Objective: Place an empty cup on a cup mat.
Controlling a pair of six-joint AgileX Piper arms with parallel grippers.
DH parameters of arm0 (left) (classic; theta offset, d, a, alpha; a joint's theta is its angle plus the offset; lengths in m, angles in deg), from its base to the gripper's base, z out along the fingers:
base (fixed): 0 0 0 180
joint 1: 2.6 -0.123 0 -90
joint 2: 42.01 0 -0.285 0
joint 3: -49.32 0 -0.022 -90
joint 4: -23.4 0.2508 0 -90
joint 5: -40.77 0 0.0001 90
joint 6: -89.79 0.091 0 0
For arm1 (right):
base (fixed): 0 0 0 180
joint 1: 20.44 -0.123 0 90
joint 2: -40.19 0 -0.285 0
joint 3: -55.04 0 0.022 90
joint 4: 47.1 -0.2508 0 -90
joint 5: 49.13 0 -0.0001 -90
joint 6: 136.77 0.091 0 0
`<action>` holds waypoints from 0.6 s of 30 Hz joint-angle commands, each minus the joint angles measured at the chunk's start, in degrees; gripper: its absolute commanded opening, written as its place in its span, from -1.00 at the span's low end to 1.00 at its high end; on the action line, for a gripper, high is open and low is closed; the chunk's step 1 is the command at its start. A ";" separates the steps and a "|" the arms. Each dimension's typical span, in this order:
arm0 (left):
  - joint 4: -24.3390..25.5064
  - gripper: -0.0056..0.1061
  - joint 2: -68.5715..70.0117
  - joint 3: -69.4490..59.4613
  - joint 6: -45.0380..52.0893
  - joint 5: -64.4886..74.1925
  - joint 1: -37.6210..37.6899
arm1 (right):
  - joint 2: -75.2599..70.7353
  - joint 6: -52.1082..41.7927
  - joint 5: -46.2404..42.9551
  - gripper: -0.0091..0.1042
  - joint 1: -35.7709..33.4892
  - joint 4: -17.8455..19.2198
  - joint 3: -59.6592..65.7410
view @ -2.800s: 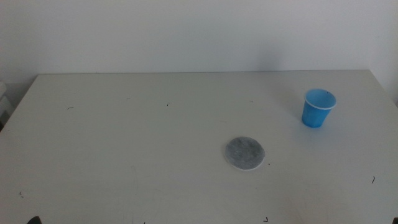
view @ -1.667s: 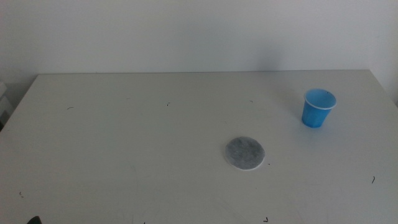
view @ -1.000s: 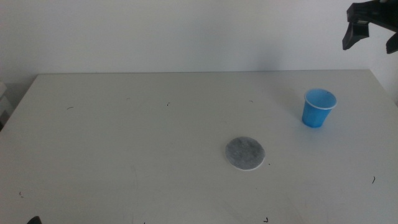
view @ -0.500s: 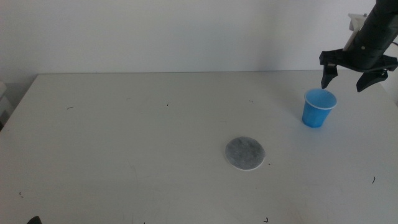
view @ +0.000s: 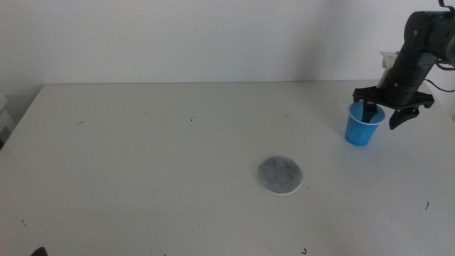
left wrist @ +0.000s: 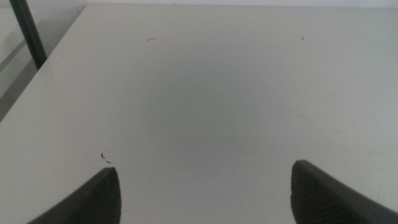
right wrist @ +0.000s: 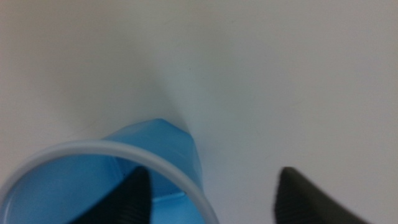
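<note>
The blue cup (view: 363,124) stands upright at the table's far right, empty as far as its blue inside shows (right wrist: 93,186). My right gripper (view: 384,114) is down at its rim and open, one jaw inside the cup and the other outside its wall, straddling the pale rim. The grey round cup mat (view: 279,175) lies flat near the table's middle, well to the left of the cup and nearer the front. My left gripper (left wrist: 205,186) is open over bare table at the near left, with nothing between its jaws.
The white table (view: 178,163) ends at a back edge against a pale wall. A dark post (left wrist: 28,34) stands beyond the table's edge in the left wrist view. A small dark tip (view: 38,251) shows at the bottom edge of the middle view.
My right arm has come in from the upper right and dropped to the cup, its open jaws now straddling the rim. Cup and mat have not moved.
</note>
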 commanded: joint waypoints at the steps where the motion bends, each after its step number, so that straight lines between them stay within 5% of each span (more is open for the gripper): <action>1: 0.02 0.98 0.19 0.34 -0.62 -3.84 -0.06 | -3.95 -0.58 -0.77 -0.35 0.48 0.37 -1.96; 4: 0.02 0.98 0.19 0.34 -0.62 -3.84 -0.06 | -4.02 -1.13 -0.70 -0.87 0.48 0.37 -1.96; 18: 0.02 0.98 0.19 0.34 -0.62 -3.84 -0.06 | -14.14 -2.53 6.51 -0.86 -1.74 -1.77 -1.90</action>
